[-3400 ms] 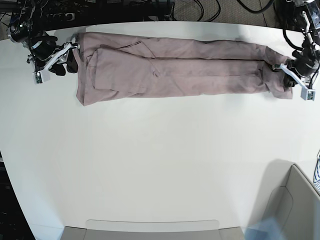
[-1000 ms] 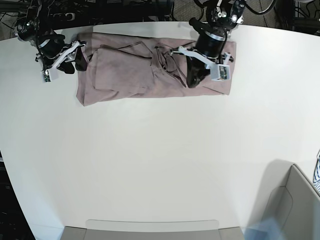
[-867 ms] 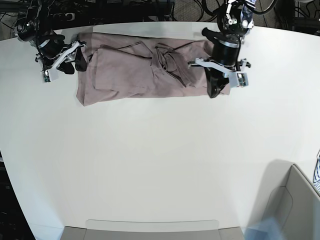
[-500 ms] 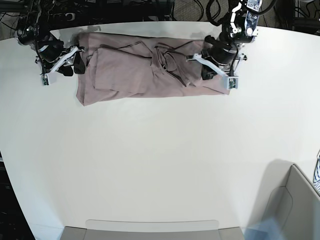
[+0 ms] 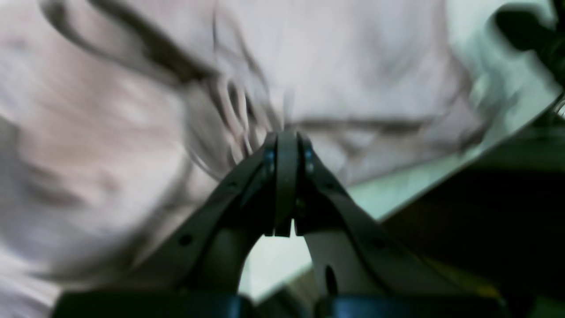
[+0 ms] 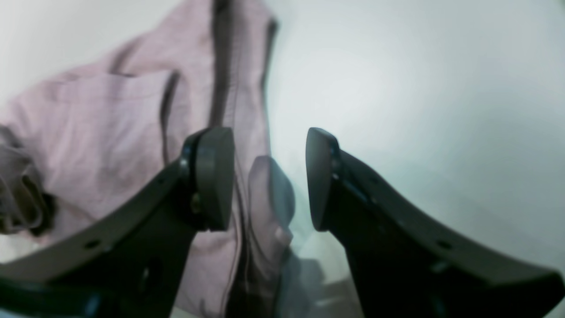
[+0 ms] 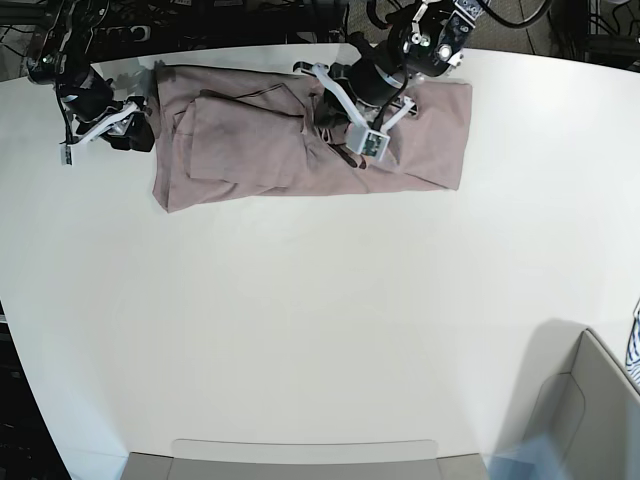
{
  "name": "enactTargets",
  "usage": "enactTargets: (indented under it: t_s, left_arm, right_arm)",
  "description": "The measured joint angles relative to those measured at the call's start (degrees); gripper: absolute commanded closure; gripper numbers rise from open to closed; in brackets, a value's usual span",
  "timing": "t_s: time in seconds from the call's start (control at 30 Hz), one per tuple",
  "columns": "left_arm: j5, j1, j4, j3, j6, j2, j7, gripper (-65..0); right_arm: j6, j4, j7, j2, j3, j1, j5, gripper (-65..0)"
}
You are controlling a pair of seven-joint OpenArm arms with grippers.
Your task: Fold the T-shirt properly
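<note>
Item: T-shirt [image 7: 250, 140], mauve-pink, which I see lying part-folded along the far edge of the white table [image 7: 320, 320]. Left gripper [image 5: 286, 145]: jaws pressed together over the bunched middle of the cloth; whether fabric is pinched I cannot tell. Right gripper [image 6: 269, 176]: jaws wide apart, holding nothing, at the shirt's end, a hem fold between them.
</note>
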Motion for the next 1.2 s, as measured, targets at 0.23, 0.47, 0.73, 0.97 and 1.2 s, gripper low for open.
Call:
enactTargets:
  t_s: [0.23, 0.47, 0.73, 0.97, 1.2]
  left_arm:
    - [0.02, 0.79, -0.04, 0.20, 0.26, 0.02, -4.44, 0.0]
    - [0.02, 0.63, -0.09, 0.42, 0.24, 0.02, -4.90, 0.0]
    - [0.00, 0.68, -0.09, 0.39, 0.24, 0.07, -4.90, 0.0]
    - [0.02, 0.70, -0.09, 0.13, 0.24, 0.11, -4.90, 0.0]
    - [0.00, 0.61, -0.09, 0.20, 0.44, 0.17, -4.90, 0.0]
  right_arm:
    - [9.29, -5.44, -0.48, 2.64, -4.44, -0.04, 8.83, -26.9]
    - [9.01, -8.98, 0.31, 2.43, -5.88, 1.01, 9.27, -26.9]
    - [9.22, -10.75, 2.71, 1.92, -10.21, 3.82, 6.49, -26.9]
    - [8.11, -2.47, -0.46, -2.01, 2.14, -0.39, 2.34, -26.9]
    - [8.44, -9.22, 1.29, -1.07, 2.14, 5.35, -2.25, -26.9]
